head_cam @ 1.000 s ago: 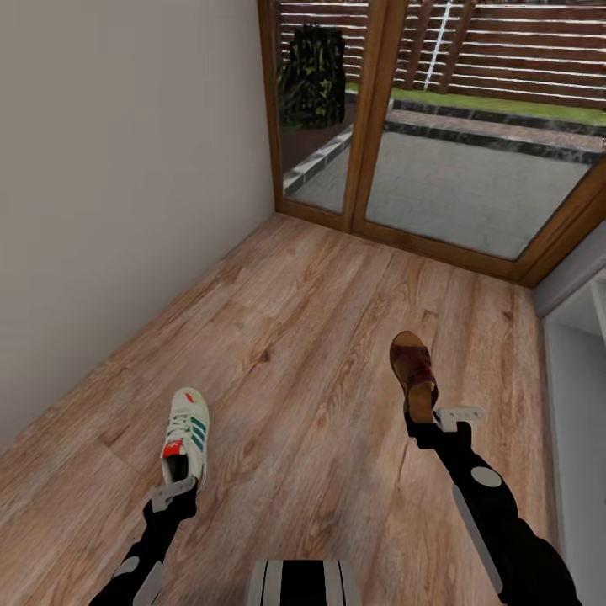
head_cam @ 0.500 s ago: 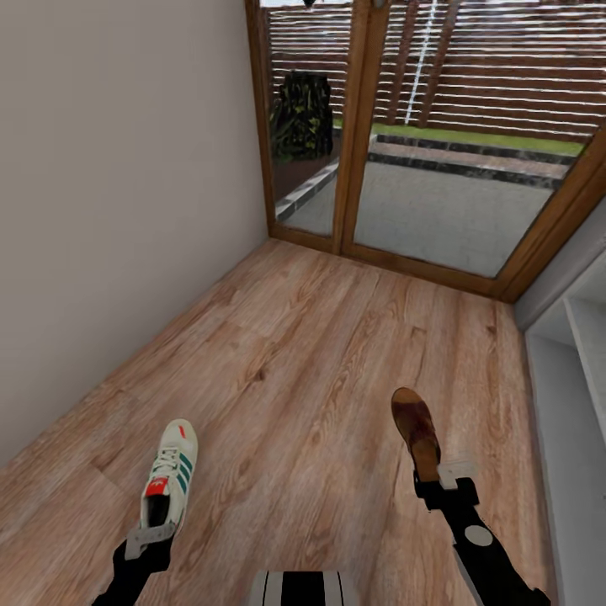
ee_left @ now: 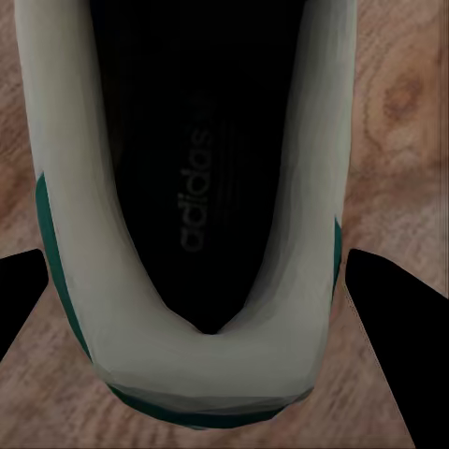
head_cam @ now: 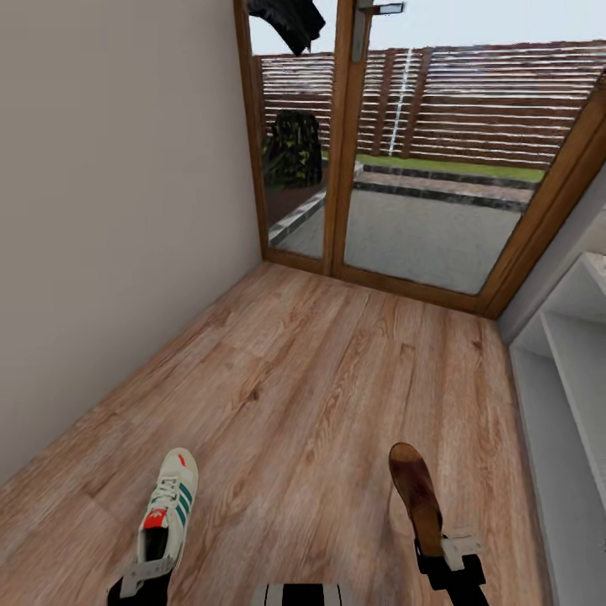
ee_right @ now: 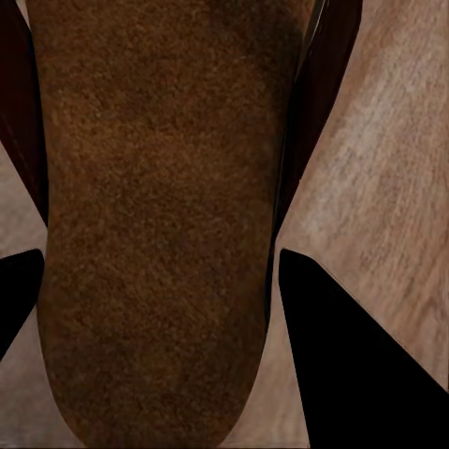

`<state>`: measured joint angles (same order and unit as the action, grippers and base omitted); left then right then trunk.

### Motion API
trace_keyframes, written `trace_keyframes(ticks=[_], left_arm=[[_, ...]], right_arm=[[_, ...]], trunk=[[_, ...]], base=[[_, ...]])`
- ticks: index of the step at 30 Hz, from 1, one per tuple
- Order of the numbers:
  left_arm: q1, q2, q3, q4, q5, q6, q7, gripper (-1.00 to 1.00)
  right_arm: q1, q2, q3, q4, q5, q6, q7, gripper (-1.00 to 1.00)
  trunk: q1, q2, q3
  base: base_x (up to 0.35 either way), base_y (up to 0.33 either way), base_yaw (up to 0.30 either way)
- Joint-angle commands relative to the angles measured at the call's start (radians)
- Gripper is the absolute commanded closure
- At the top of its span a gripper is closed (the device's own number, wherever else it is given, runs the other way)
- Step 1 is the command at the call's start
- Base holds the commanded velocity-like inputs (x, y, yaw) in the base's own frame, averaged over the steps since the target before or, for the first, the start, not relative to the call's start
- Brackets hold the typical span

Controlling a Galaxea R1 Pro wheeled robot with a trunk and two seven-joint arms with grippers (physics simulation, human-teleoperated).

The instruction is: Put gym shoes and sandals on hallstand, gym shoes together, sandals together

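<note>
Black arms, pale grey gripper brackets, black-and-white-striped base.

Left gripper: a white gym shoe is being held at its heel.
Right gripper: a brown sandal is being held at its heel.
Corridor floor: is being shown beneath both.
Hallstand: is being cut off at the right edge.

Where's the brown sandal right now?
In the head view the sandal is at lower right, held at its heel by the right gripper, near the white hallstand.
</note>
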<state>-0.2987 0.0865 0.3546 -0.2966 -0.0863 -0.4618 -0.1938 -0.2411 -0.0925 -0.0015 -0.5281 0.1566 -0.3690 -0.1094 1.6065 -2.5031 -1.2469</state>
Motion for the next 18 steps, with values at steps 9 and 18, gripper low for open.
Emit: trace_keyframes(ticks=[9,18], left_arm=[[0.038,0.000,0.009,0.049,-0.009,-0.068,0.002,1.00],[0.042,-0.001,0.010,0.051,-0.001,-0.072,0.002,1.00]], right_arm=[[-0.001,0.003,-0.002,0.192,0.006,-0.212,-0.006,1.00],[-0.001,0.035,-0.002,0.234,0.006,-0.220,-0.006,1.00]], trunk=[[-0.004,0.002,0.048],[-0.022,0.031,0.093]], base=[[0.000,0.000,-0.083],[0.000,0.000,-0.123]])
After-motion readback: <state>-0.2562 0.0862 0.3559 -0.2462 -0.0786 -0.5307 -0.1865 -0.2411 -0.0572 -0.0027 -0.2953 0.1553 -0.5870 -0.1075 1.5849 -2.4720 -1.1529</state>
